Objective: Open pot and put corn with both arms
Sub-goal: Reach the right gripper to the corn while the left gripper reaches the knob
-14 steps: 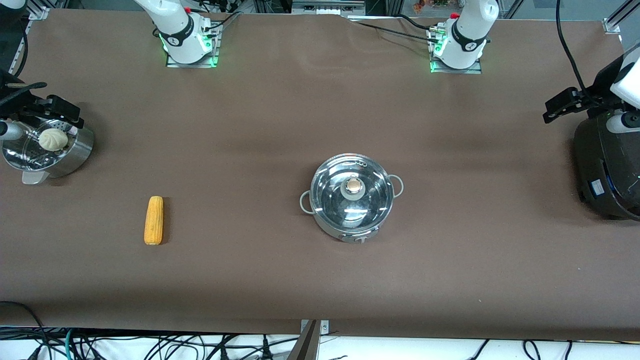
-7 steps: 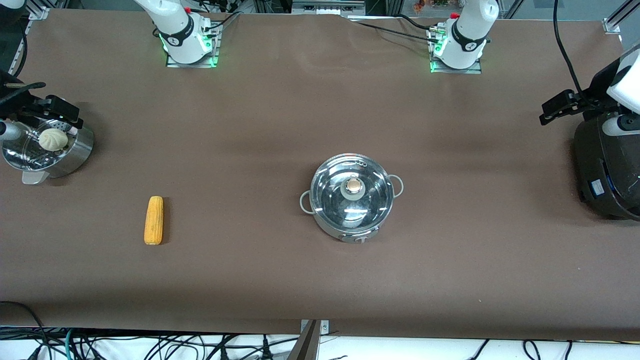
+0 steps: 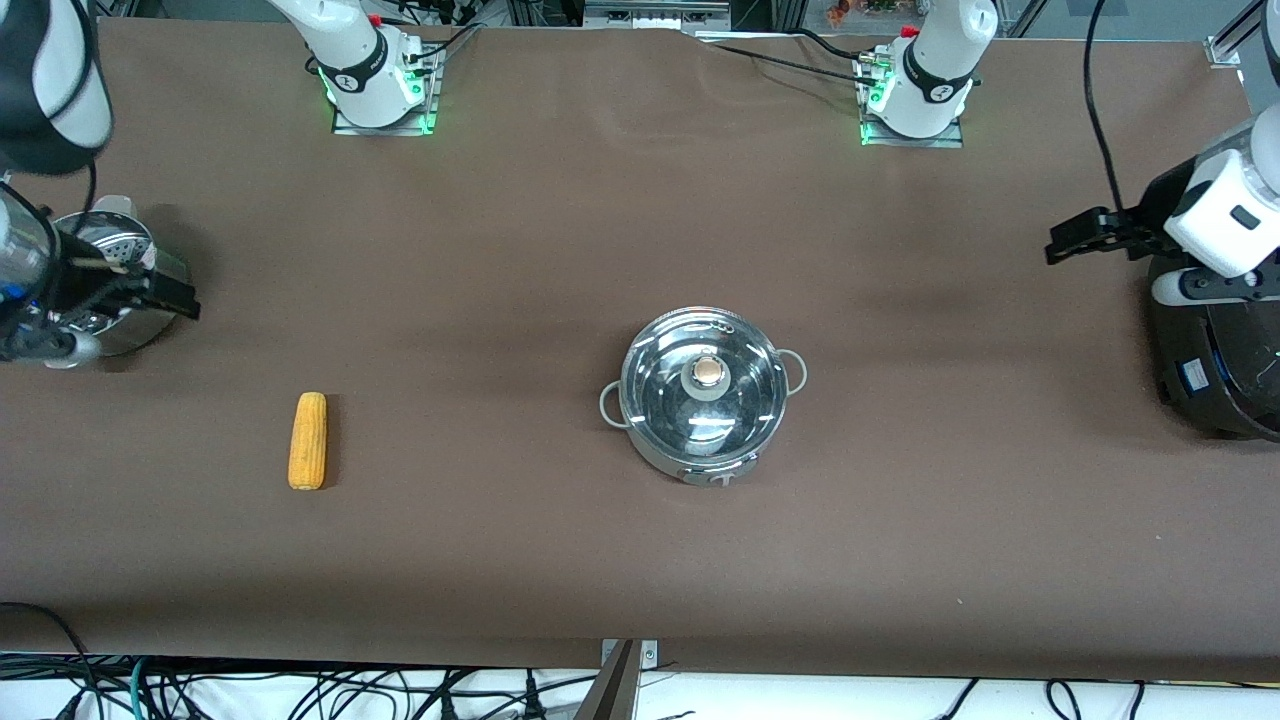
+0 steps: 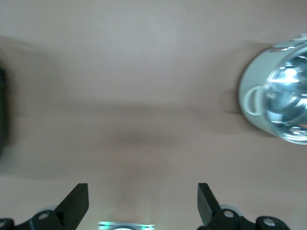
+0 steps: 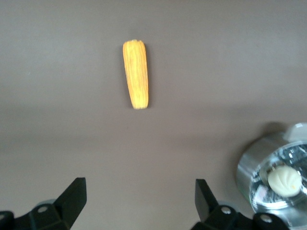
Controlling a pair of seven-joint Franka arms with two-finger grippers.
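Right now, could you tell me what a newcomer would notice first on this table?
The shiny pot stands mid-table with its glass lid still on. The yellow corn lies alone toward the right arm's end, slightly nearer the front camera. The right gripper hangs open beside the steamer basket, and the left gripper open by the black cooker.

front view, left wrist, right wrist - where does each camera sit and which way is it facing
Front view: high across the table, facing both arm bases; shows the pot with its lid on, the corn, the left gripper and the right gripper.
Left wrist view: on the left arm, looking down at bare table; its open fingertips show, the pot at one edge.
Right wrist view: on the right arm, looking down at the corn and steamer basket with a bun; open fingertips show.
Shared: front and left wrist, the pot; front and right wrist, the corn.
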